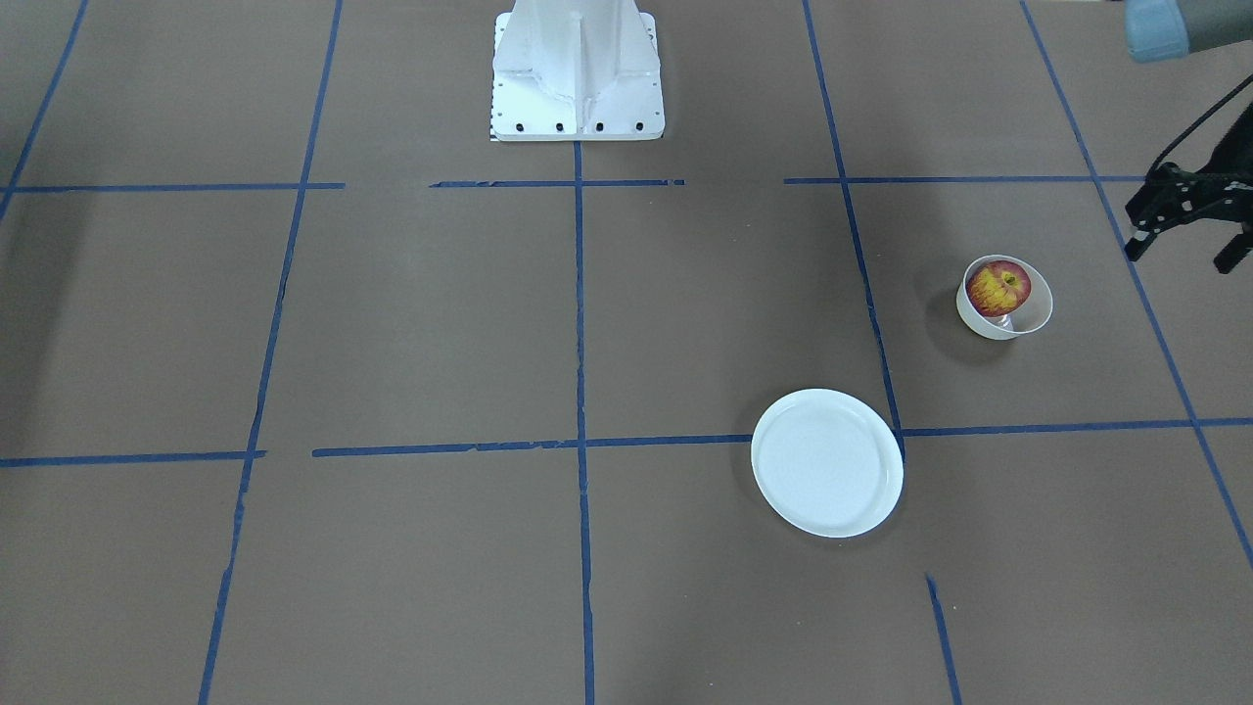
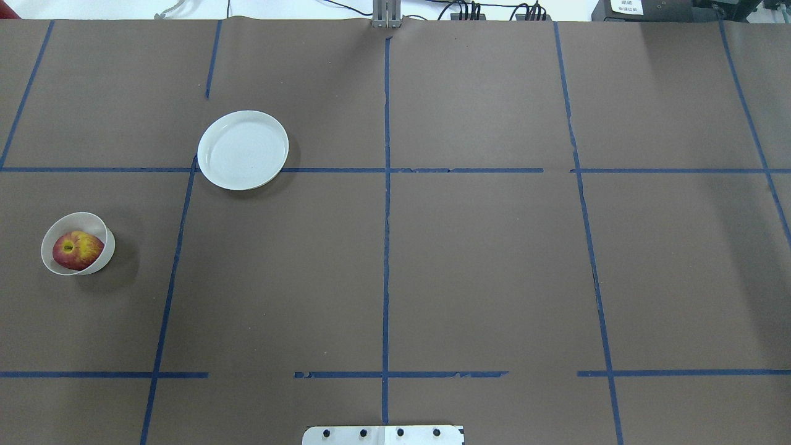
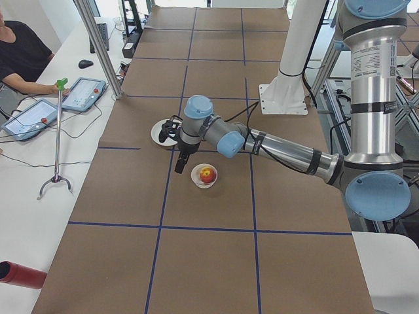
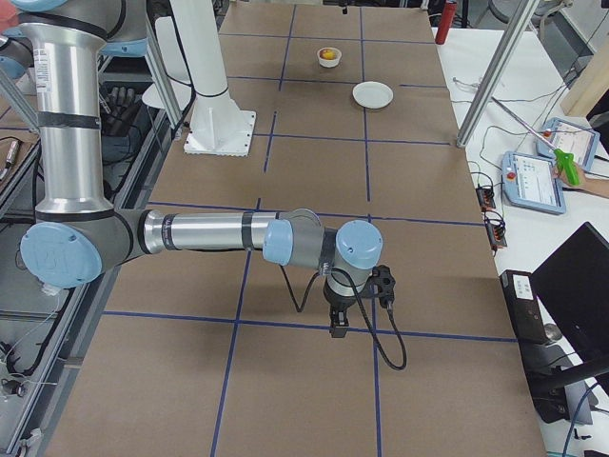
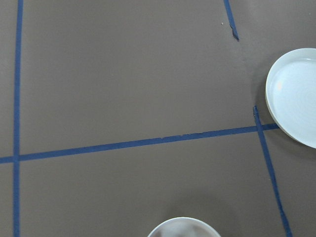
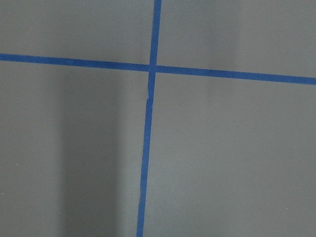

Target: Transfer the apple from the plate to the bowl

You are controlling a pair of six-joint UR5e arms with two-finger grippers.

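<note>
The red and yellow apple point(image 1: 998, 287) lies inside the small off-white bowl point(image 1: 1030, 319) on the robot's left side of the table; it also shows in the overhead view point(image 2: 77, 249). The white plate point(image 1: 827, 462) is empty, farther out on the table point(image 2: 243, 149). My left gripper point(image 1: 1180, 257) hangs above the table just beside the bowl, open and empty. The left wrist view shows the plate's edge point(image 5: 296, 96) and the bowl's rim point(image 5: 183, 228). My right gripper point(image 4: 338, 324) hovers over bare table far from these things; I cannot tell if it is open or shut.
The white robot base point(image 1: 578, 69) stands at the table's robot-side middle. Blue tape lines cross the brown table. A side table point(image 3: 39, 196) holds tablets point(image 3: 82, 95), a grabber tool point(image 3: 59, 131) and a red cylinder point(image 3: 19, 275). A person point(image 3: 19, 52) sits there.
</note>
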